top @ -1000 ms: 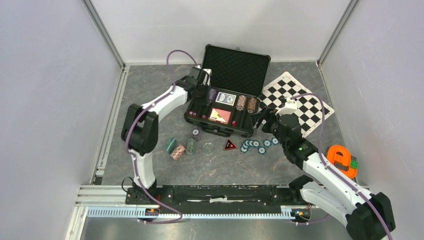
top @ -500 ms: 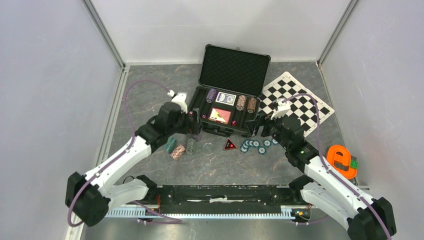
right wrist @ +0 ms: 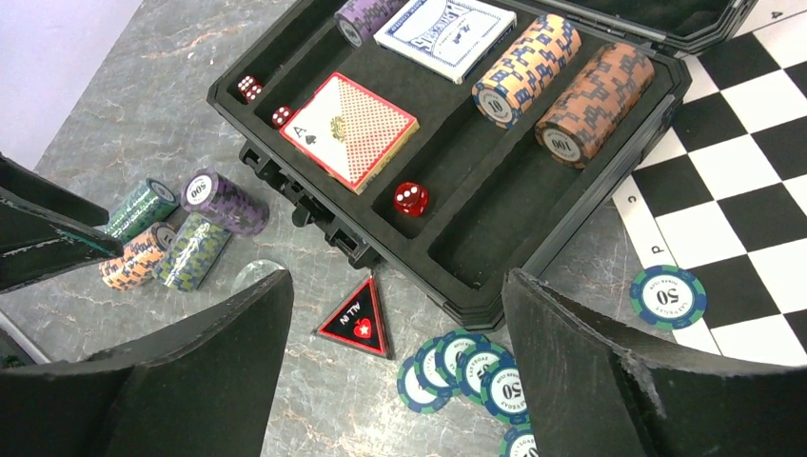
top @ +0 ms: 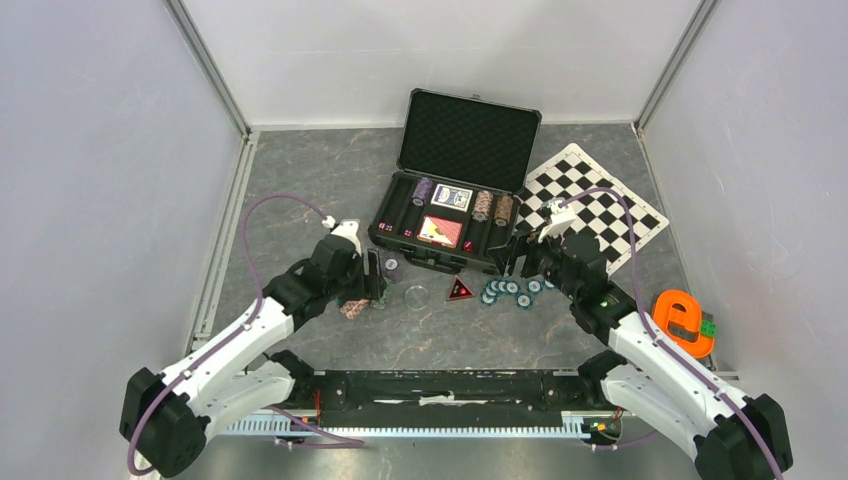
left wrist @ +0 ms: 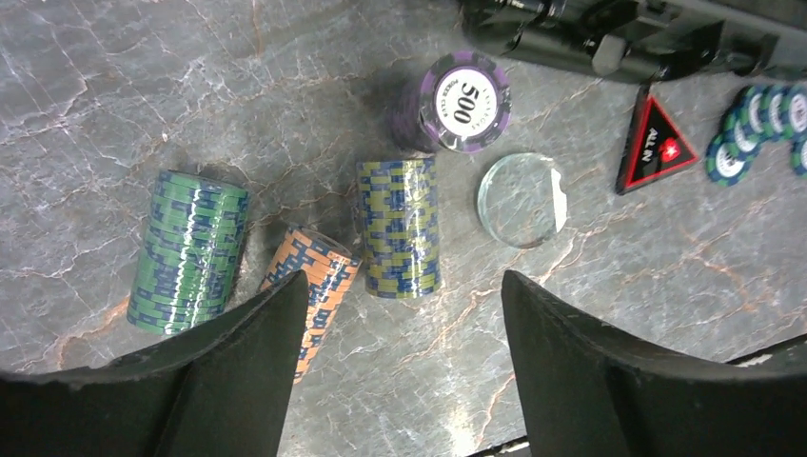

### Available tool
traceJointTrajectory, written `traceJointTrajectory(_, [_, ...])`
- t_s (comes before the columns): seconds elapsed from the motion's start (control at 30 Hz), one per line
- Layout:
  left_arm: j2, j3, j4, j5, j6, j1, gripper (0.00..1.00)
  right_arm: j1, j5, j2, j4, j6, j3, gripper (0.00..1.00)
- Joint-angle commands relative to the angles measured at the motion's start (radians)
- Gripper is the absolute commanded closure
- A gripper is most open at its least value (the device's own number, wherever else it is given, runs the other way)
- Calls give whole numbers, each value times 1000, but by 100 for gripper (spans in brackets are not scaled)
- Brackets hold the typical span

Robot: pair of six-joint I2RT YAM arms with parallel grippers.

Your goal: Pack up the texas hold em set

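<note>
Teal chips (left wrist: pixel 731 160) partly out of frame

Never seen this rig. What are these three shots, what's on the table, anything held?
Two robot arms are bolted at the near edge of the table, each ending in a two-finger gripper. The wide picture looks down from above and behind them. The other two come from wrist cameras; the dark wedges at the bottom are that gripper's own fingers. The left gripper hangs open over four chip stacks on the table: green, orange, yellow-blue, purple, with a clear disc beside them. The right gripper hangs open near the open black case, which holds two card decks, more chips and dice. Loose teal chips lie in front of it; a chequered mat lies to its right. Nothing is held.
</note>
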Motion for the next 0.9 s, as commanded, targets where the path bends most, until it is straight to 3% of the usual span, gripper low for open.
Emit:
traceJointTrajectory(0.0, [60,14,17,43,-26,-7,23,1,-14,-3,-28,4,11,14])
traceJointTrajectory(0.27, [232,36,78,58,-8,-21,29,1,28,-46,-70,-9,-1,14])
traceJointTrajectory(0.47, [284,40,109,41,11,-24,31,1,40,-53,-70,-3,-23,14])
traceJointTrajectory(0.63, [324,56,111,30,22,-32,40,1,40,-43,-70,-5,-21,14])
traceJointTrajectory(0.87, [398,48,147,26,10,-61,40,1,42,-43,-70,-7,-26,14])
